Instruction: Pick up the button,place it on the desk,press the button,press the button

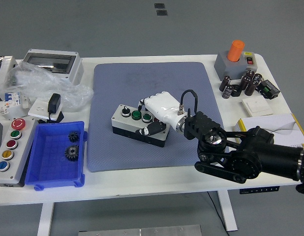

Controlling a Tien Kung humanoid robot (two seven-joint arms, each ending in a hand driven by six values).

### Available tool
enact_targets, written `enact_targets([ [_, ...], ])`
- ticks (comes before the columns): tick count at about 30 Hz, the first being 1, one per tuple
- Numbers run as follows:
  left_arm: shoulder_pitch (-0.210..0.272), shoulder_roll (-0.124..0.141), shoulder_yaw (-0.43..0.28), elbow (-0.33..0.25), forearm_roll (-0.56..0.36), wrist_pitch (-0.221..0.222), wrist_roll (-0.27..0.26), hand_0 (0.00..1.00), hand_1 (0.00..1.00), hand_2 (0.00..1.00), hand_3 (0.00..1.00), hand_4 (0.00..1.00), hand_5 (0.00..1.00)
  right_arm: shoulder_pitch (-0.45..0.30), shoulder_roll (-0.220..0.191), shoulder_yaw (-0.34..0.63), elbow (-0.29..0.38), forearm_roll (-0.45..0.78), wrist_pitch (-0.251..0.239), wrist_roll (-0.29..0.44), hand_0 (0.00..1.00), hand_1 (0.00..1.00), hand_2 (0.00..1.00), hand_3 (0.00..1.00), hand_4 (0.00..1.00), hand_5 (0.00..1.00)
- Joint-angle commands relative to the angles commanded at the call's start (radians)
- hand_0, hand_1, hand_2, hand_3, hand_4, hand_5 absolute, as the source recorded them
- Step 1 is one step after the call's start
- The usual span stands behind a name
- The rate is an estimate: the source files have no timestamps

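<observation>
I am holding the button box (137,125) with my right hand (159,109), the white fingers (154,102) wrapped over its right end and a thumb pressing its front face. The box is a grey case with a black base, carrying a black knob and two green buttons along its top. It is sitting near the middle of the blue mat (152,83) that covers the centre of the desk (157,182), and as far as I can tell its base is resting on the mat, or very nearly so; I cannot make out any gap beneath it.

So I am judging that the pick-up is done and the placing is at its end: the box is down, but my hand is not yet off it. Both presses are left to do. For those I am going to need to let go, lift clear and come down on one of the buttons from above.

My left hand is not showing anywhere.

Around the mat, at nine o'clock, a blue bin (56,174) is holding two small gears (72,145), and beyond it, further toward nine, a second control box (9,147) is lying with coloured buttons. At two o'clock a grey block with an orange cap (235,49) is standing well apart from my work.
</observation>
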Motion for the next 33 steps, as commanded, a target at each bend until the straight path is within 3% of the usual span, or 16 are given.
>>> enact_targets([
  [4, -0.001, 0.001, 0.003, 0.0, -0.002, -0.001, -0.001, 0.605, 0.625, 0.598, 0.617, 0.591, 0.48, 0.005, -0.017, 0.013, 0.002, 0.004, 0.007, 0.034, 0.464, 0.462, 0.373, 0.336, 0.575, 0.002],
  [14, -0.005, 0.002, 0.015, 0.001, -0.012, -0.008, -0.007, 0.605, 0.625, 0.598, 0.617, 0.59, 0.486, 0.006, -0.03, 0.088, 0.01, 0.039, 0.086, 0.103, 0.489, 0.496, 0.396, 0.344, 0.593, 0.002],
  [15, -0.005, 0.001, 0.017, 0.002, -0.014, -0.009, -0.008, 0.604, 0.625, 0.598, 0.616, 0.581, 0.493, 0.005, -0.03, 0.093, 0.011, 0.039, 0.092, 0.105, 0.508, 0.584, 0.649, 0.651, 0.701, 0.139],
  [21, -0.005, 0.001, 0.037, 0.003, -0.037, -0.018, -0.016, 0.604, 0.625, 0.598, 0.616, 0.581, 0.493, 0.005, -0.038, 0.116, 0.03, 0.04, 0.136, 0.103, 0.508, 0.584, 0.649, 0.651, 0.701, 0.139],
  [22, -0.006, 0.001, 0.039, 0.004, -0.04, -0.019, -0.018, 0.604, 0.625, 0.598, 0.616, 0.571, 0.5, 0.005, -0.043, 0.125, 0.04, 0.043, 0.146, 0.1, 0.578, 0.659, 0.757, 0.875, 0.843, 0.156],
  [27, -0.008, 0.0, 0.044, 0.004, -0.047, -0.025, -0.027, 0.604, 0.625, 0.598, 0.616, 0.571, 0.5, 0.004, -0.073, 0.176, 0.093, 0.091, 0.173, 0.099, 0.578, 0.659, 0.757, 0.875, 0.843, 0.156],
  [28, -0.008, -0.001, 0.044, 0.004, -0.048, -0.026, -0.028, 0.604, 0.625, 0.597, 0.614, 0.56, 0.499, 0.003, -0.083, 0.193, 0.108, 0.117, 0.181, 0.103, 0.716, 0.732, 0.891, 0.998, 0.998, 0.472],
  [33, -0.008, -0.001, 0.047, 0.004, -0.052, -0.027, -0.029, 0.604, 0.625, 0.597, 0.614, 0.56, 0.499, -0.003, -0.108, 0.234, 0.143, 0.231, 0.228, 0.099, 0.716, 0.732, 0.891, 0.998, 0.998, 0.472],
])
